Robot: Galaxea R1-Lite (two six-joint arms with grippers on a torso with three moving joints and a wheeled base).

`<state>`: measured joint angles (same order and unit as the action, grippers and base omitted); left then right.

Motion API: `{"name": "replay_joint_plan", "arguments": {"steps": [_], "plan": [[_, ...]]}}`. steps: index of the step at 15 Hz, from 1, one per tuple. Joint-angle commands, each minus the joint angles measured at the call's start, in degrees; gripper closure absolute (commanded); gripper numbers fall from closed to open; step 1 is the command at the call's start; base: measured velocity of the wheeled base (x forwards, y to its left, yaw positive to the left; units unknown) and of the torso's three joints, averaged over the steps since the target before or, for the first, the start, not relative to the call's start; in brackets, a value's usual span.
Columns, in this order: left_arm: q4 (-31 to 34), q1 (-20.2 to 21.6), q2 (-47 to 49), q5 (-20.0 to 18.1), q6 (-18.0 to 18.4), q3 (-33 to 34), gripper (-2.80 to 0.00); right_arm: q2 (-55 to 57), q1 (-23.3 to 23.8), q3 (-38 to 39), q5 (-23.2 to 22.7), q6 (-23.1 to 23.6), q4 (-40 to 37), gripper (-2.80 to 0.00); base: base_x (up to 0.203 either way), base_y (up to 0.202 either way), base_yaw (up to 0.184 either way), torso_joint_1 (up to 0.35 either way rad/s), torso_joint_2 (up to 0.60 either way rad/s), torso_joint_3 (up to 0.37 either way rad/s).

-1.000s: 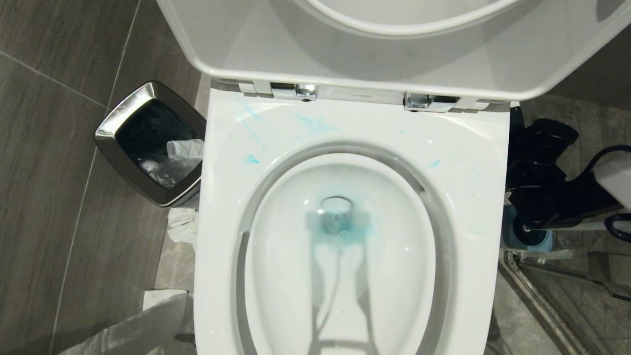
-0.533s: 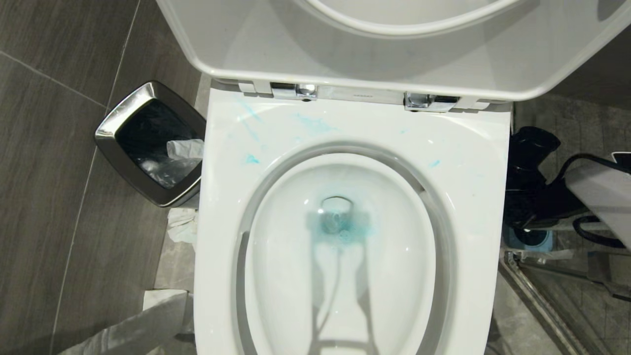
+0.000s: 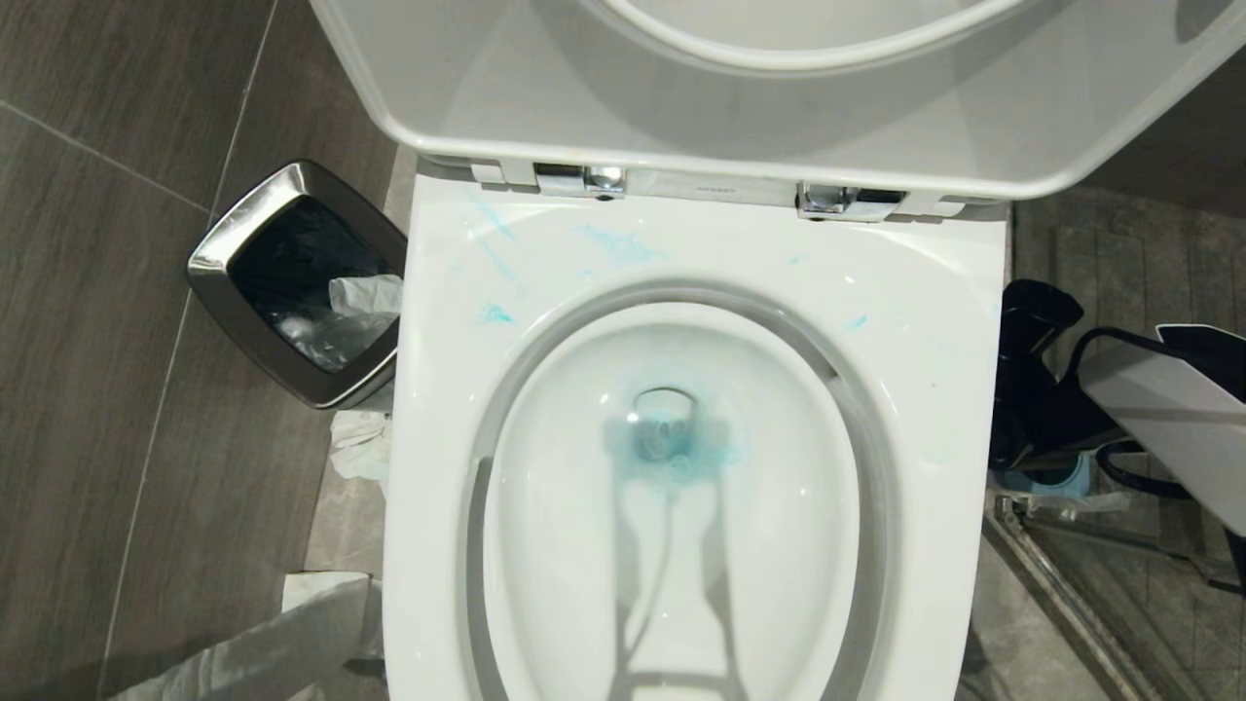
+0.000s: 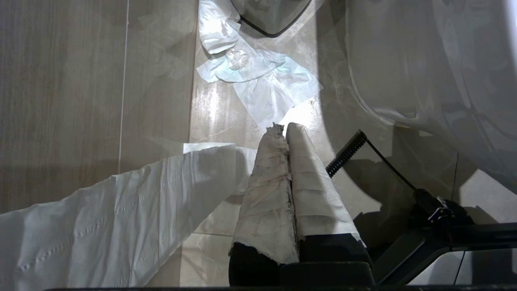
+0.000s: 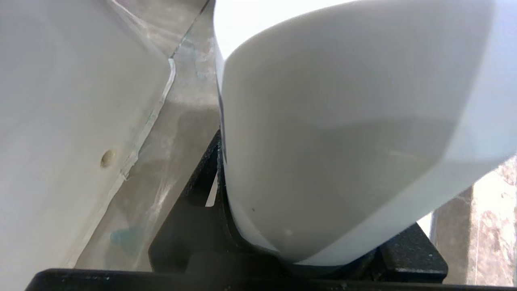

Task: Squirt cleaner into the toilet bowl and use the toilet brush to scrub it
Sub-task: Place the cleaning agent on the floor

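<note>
White glazed ceramic fills the head view: the toilet bowl (image 3: 934, 321) seen from above, its lid (image 3: 681, 107) raised against the back. Light blue cleaner (image 3: 672, 448) tints the water around the drain at the bottom of the bowl. Thin smears of it also streak the flat rim near the back edge, mostly toward the left corner.

A chrome-rimmed trash bin (image 3: 224, 263) stands on the floor just beside the bowl's left side.

The right gripper (image 3: 1027, 428) hangs low beside the bowl's right edge, above a blue brush holder (image 3: 1056, 479) that it partly hides. In the right wrist view its black fingers sit clamped around a smooth white container (image 5: 343, 141), probably the cleaner bottle, though no label shows. The toilet brush itself cannot be made out.

The left gripper (image 4: 287, 133) is parked over the floor at the bowl's left side, its paper-wrapped fingers pressed together and holding nothing. Crumpled tissue (image 4: 258, 76) and a long paper strip (image 4: 121, 210) lie on the tiles near it.

Scrubbing looks not yet begun.

The gap on the right is tight, so the bulky container could bump the ceramic or tip the holder. With its fingers full, the right gripper cannot take the brush until the container is put down. Cleaner left on the rim could drip to the floor.
</note>
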<state>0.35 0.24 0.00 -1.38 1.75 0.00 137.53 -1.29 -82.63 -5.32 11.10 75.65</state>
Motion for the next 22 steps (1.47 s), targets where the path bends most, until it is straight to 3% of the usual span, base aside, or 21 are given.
{"name": "replay_joint_plan", "arguments": {"steps": [1, 21, 22], "plan": [[0.01, 0.02, 0.09, -0.03, 0.01, 0.09, 0.0, 0.54, -0.03, 0.1, -0.05, 0.07, 0.11, 0.0, 0.0, 0.0, 0.0, 0.0, 0.0, 0.0], [0.01, 0.02, 0.09, -0.03, 0.01, 0.09, 0.0, 1.86, 0.15, 0.45, -0.12, 0.15, 2.83, 0.0, 0.0, 0.0, 0.0, 0.0, 0.0, 0.0], [0.01, 0.02, 0.09, -0.03, 0.01, 0.09, 0.0, 1.82, 0.15, 0.36, -0.12, 0.15, 2.83, -2.8, 0.0, 0.0, 0.0, 0.0, 0.0, 0.0]]}}
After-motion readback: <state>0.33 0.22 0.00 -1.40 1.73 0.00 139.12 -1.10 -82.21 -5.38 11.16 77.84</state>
